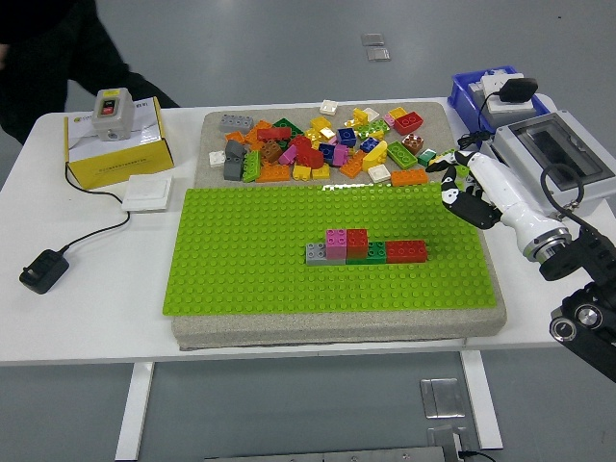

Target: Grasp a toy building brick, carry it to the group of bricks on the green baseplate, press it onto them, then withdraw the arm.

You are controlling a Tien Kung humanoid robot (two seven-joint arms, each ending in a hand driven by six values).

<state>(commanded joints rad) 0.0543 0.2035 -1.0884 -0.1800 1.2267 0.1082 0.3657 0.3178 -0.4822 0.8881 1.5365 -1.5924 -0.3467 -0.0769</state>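
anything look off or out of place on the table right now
Nothing stands out. The built row of bricks sits flat and straight on the green baseplate. The loose bricks are a jumbled pile, but they stay on the mat behind it. The right robot hand is open at the baseplate's far right corner.

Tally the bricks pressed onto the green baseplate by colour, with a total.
Grey brick: 1
Pink brick: 1
Red bricks: 2
Green brick: 1
Total: 5
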